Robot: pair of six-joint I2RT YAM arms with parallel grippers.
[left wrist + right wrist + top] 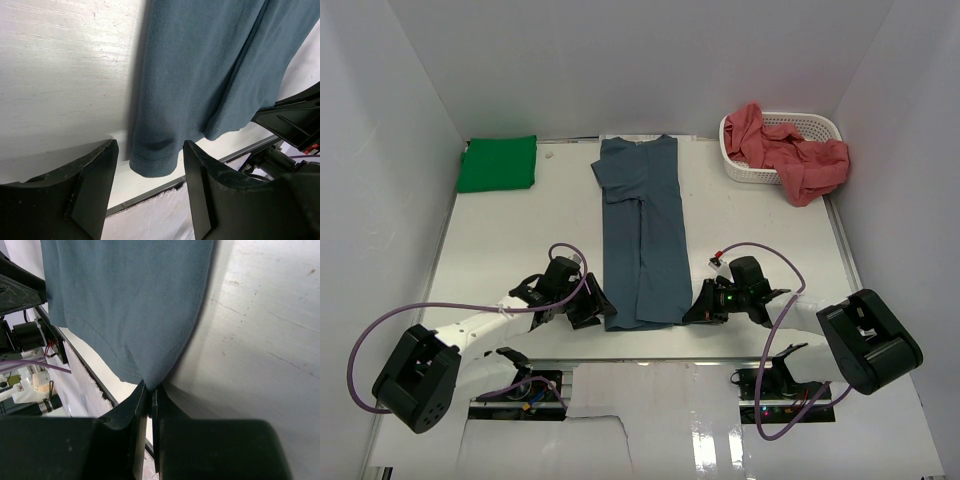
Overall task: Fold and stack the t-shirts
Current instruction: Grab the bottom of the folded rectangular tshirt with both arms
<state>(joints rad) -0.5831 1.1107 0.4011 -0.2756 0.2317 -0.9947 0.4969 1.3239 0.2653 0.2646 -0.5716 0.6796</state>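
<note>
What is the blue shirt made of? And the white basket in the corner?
The blue shirt looks like soft knitted cloth with a matte finish: fine ribs, a stitched hem and loose folds show. The basket is probably white moulded plastic: it has stiff walls with rows of small holes.
</note>
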